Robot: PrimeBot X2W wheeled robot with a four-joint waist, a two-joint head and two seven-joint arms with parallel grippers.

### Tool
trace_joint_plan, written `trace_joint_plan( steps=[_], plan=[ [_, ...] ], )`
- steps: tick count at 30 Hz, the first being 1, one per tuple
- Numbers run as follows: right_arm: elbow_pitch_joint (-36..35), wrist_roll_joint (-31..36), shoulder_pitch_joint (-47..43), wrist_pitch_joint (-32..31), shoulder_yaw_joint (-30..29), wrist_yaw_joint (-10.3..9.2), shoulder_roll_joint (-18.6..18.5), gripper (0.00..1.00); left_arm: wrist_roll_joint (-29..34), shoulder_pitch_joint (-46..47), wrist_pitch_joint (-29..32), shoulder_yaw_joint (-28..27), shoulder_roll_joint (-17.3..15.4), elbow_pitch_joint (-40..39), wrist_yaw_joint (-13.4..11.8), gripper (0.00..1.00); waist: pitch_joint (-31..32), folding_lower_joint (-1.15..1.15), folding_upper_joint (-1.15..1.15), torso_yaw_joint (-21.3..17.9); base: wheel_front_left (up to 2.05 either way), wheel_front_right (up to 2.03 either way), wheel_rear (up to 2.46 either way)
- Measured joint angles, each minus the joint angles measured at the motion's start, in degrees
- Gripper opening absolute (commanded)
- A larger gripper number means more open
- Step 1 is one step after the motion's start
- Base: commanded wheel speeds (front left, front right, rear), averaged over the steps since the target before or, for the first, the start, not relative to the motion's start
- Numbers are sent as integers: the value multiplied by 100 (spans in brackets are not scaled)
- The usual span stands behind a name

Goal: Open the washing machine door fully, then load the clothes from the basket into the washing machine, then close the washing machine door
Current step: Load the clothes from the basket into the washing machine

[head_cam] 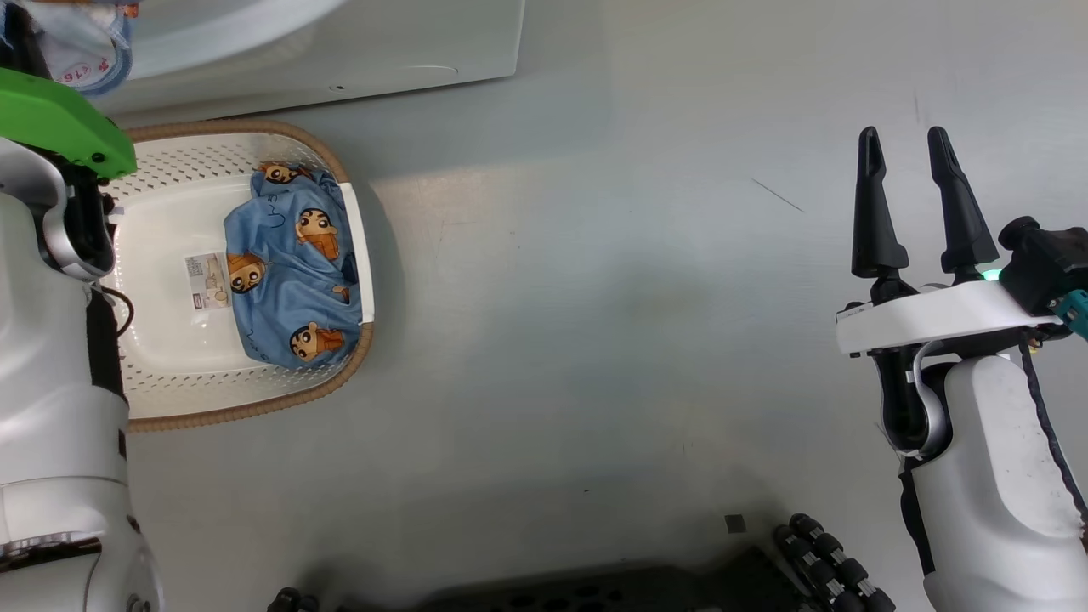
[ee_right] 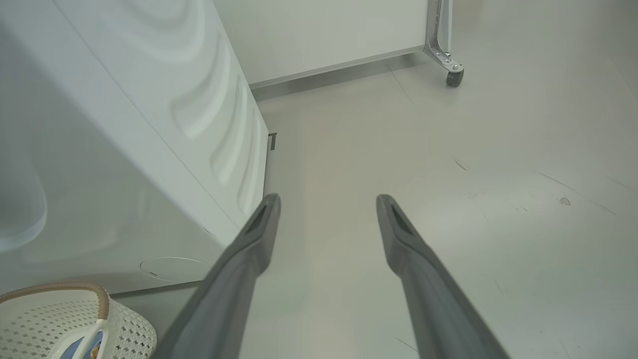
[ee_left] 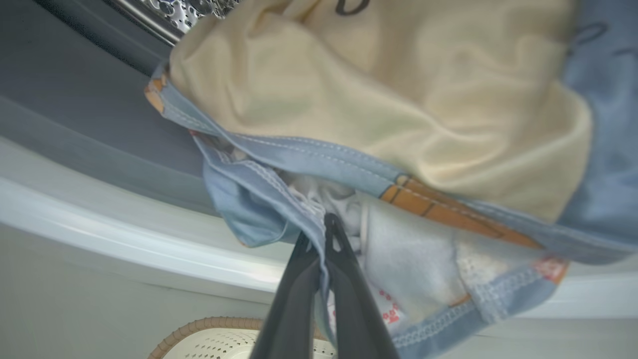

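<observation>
My left gripper [ee_left: 324, 224] is shut on the stitched hem of a light blue garment [ee_left: 259, 209] with cream cloth [ee_left: 423, 124], held at the washing machine's mouth beside the grey gasket [ee_left: 75, 99] and steel drum [ee_left: 189, 10]. Another piece of the clothes [head_cam: 293, 272], blue with cartoon faces, lies in the basket [head_cam: 212, 416] on the floor before the washing machine [head_cam: 382, 51]. The basket's rim [ee_left: 209, 324] sits just under the held garment. Far to the right, my right gripper [head_cam: 914, 144] hangs open over bare floor, fingers [ee_right: 259, 234] spread with nothing between them. The washing machine door is out of view.
The washer's white side wall [ee_right: 124, 124] and round flap [ee_right: 174, 267] stand left of my right gripper, with the basket [ee_right: 60, 289] below. A wheeled frame's caster [ee_right: 453, 77] sits by the far wall. My dark base [head_cam: 595, 586] lines the head view's bottom edge.
</observation>
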State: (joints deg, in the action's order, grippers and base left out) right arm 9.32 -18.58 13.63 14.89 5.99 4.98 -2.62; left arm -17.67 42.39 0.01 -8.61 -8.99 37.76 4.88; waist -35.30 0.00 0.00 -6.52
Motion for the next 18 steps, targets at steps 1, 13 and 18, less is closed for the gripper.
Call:
trace_joint_plan(
  steps=[1,13,18],
  plan=[
    [1,0,0,0,-5,-8,0,100,0,7,-69,32,15,-26,18,0,12,0,0,18,0,0,0],
    [98,-5,0,0,32,0,0,100,-69,134,-546,216,76,-281,171,0,249,0,0,197,0,0,0],
    [104,-58,-2,0,57,0,0,100,-151,260,-460,396,46,-283,191,0,314,0,0,181,0,0,0]
  ],
)
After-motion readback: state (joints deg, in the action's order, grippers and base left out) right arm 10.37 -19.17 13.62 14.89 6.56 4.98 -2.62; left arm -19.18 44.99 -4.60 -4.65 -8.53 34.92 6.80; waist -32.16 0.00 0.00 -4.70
